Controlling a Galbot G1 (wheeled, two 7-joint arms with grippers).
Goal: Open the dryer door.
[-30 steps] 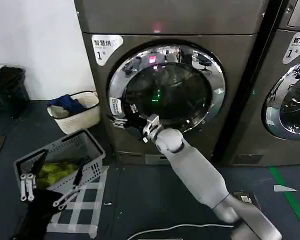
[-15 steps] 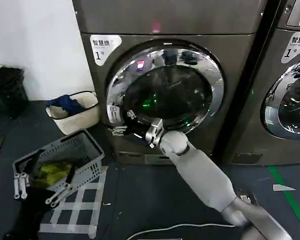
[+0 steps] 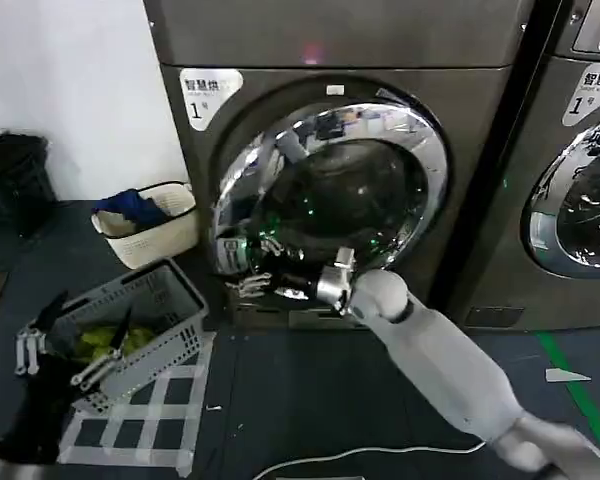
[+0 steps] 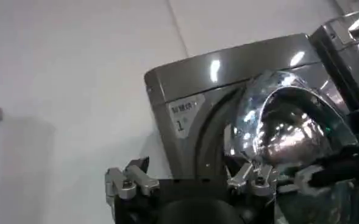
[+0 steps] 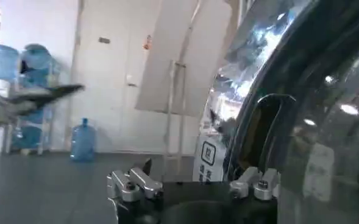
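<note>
Right gripper [image 3: 255, 283] hooks the lower-left rim of the dryer door [image 3: 330, 190], fingers parted, door ajar on the grey-bronze machine; a slip off that slick chrome could let it swing shut; left gripper [image 3: 55, 345] idles open over the grey basket [image 3: 170, 310]

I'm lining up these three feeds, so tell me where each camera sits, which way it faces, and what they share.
Head view: on the robot's head, looking forward and down at the dryer door, ajar; the right gripper is at its free edge, the left gripper over a grey basket.
Left wrist view: low on the left arm, looking up at the dryer door; left gripper open.
Right wrist view: against the door's edge; right gripper.
Shared: the door.
</note>
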